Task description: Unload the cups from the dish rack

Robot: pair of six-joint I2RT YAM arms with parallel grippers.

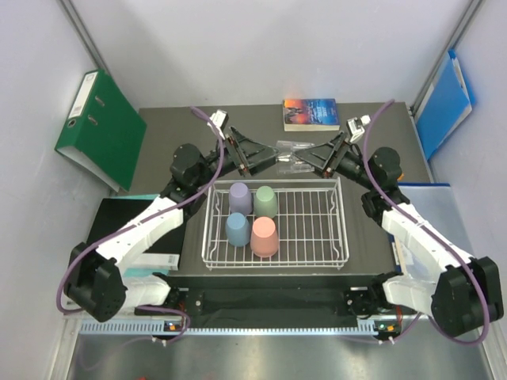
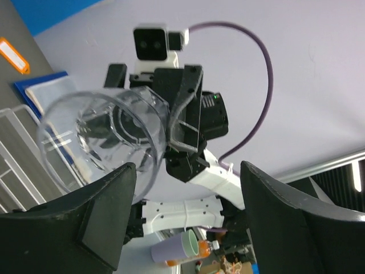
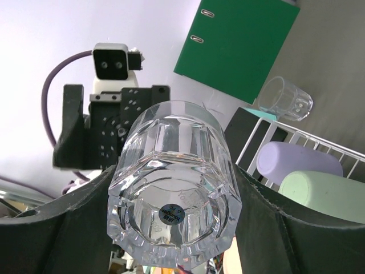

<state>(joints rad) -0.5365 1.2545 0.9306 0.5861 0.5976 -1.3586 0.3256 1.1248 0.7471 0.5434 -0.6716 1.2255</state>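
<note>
glass cup (image 3: 171, 211) tight in right end effector (image 3: 174, 171); left end effector (image 2: 188, 168) wide

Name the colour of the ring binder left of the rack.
Ring binder: green, clearest in the top external view.

Green binder (image 1: 99, 131) at left, book (image 1: 311, 113) at back, blue folder (image 1: 445, 103) at right

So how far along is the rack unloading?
Done: one clear glass cup sits outside the dish rack. In hand: the right end effector grips the other clear glass; the left end effector is open, facing it. Left: the lavender tumbler, green tumbler, blue tumbler and pink tumbler stand in the rack.
</note>
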